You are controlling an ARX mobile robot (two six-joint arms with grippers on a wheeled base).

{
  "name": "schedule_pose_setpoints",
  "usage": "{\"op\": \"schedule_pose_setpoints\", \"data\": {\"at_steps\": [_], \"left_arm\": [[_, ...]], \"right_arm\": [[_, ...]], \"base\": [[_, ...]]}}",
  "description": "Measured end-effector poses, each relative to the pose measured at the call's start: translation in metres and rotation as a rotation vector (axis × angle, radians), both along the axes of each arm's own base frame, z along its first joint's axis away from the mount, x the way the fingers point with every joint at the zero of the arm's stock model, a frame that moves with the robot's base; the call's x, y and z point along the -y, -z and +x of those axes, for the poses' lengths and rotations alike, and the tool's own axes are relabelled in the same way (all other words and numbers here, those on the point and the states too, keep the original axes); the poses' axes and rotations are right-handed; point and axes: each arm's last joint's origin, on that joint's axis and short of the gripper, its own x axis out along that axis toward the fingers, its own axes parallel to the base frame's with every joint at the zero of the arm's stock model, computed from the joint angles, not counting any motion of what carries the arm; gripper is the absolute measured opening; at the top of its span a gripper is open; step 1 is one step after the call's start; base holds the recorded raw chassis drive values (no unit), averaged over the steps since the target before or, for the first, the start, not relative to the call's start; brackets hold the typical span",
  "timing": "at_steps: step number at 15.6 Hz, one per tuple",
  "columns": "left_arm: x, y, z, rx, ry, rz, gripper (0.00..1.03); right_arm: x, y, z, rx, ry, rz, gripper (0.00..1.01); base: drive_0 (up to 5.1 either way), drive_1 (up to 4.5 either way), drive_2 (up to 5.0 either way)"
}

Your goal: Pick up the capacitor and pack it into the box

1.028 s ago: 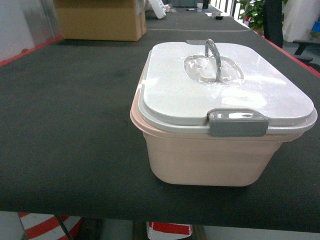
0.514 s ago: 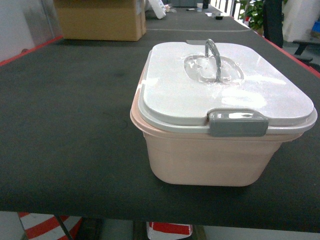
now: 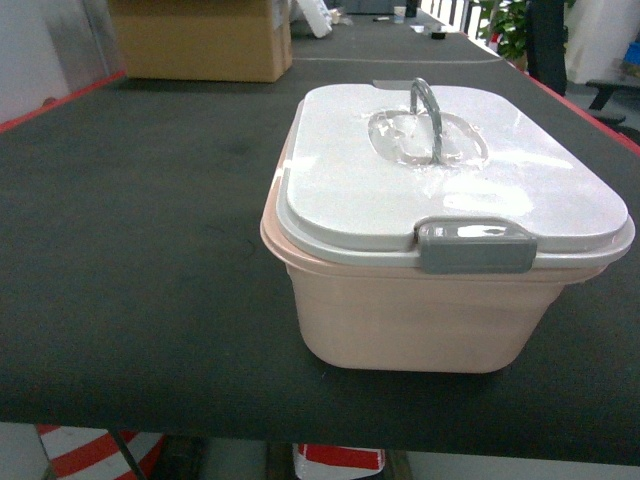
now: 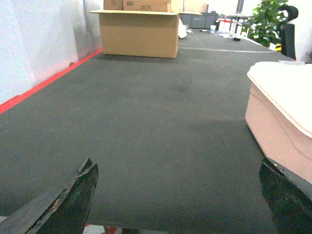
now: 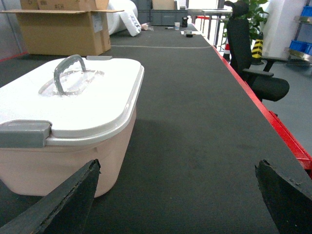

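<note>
The pale pink rounded-rectangular plastic box (image 3: pixel 420 315) is seen standing upright on the dark grey matte surface (image 3: pixel 130 260), towards the near right of the head view. It is closed by a white lid (image 3: pixel 450 185), on which a grey arched handle (image 3: pixel 425 115) is raised over a shallow oval recess at the middle. A grey clasp (image 3: pixel 475 245) is folded down over the lid's near edge.

In the left wrist view, the left gripper (image 4: pixel 180 195) is shown with its 2 dark fingertips (image 4: pixel 73 197) set wide apart at the bottom corners, nothing being held between them; the box is seen at the right edge, near the right fingertip. In the right wrist view, the right gripper (image 5: pixel 178 195) is likewise spread open and empty, with the box lying just beyond its left fingertip (image 5: pixel 68 195).

A brown cardboard carton (image 3: pixel 200 40) is placed at the far left of the surface, well apart from the box. A red strip (image 5: pixel 273 122) is seen along the surface's right edge, and a black office chair (image 5: pixel 253 58) and a green potted plant (image 4: pixel 265 19) are visible beyond it. No capacitor can be made out in any view.
</note>
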Motion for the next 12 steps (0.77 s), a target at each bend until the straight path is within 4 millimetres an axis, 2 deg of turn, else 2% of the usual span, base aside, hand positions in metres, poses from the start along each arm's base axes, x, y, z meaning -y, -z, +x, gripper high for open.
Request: {"op": "schedule_pose_setpoints", "data": {"at_steps": [12], "left_arm": [[0.0000, 0.0000, 0.0000, 0.000, 0.000, 0.000, 0.98]], "right_arm": [[0.0000, 0.0000, 0.0000, 0.000, 0.000, 0.000, 0.98]], "base": [[0.0, 0.00, 0.0]]}}
